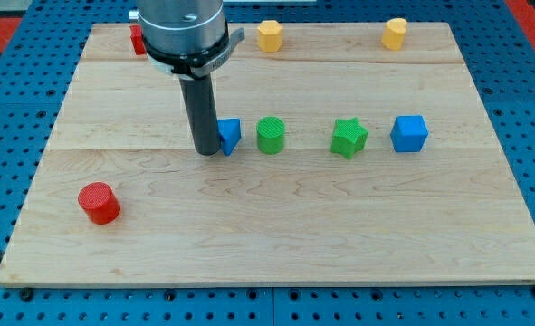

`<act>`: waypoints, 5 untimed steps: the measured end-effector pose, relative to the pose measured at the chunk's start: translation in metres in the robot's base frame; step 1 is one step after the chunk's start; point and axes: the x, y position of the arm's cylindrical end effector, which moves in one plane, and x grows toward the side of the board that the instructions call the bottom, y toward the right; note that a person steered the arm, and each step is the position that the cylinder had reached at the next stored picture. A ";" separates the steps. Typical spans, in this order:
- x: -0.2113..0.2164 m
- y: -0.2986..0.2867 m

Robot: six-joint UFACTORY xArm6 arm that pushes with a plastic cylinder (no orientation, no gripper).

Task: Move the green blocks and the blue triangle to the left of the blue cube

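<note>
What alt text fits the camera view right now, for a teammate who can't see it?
My tip touches the blue triangle's left side on the wooden board; rightward in the row stand the green cylinder, green star and blue cube.

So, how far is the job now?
Looks done: blue triangle, green cylinder and green star all lie left of the blue cube in the view. In hand: my tip touches the triangle's left side. Left: apparently nothing.

A pale wooden board (276,226) is laid on a blue perforated table (4,136); red is glimpsed at the top corners.
</note>
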 end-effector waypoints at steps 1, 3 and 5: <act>-0.009 -0.008; -0.113 -0.062; -0.093 -0.087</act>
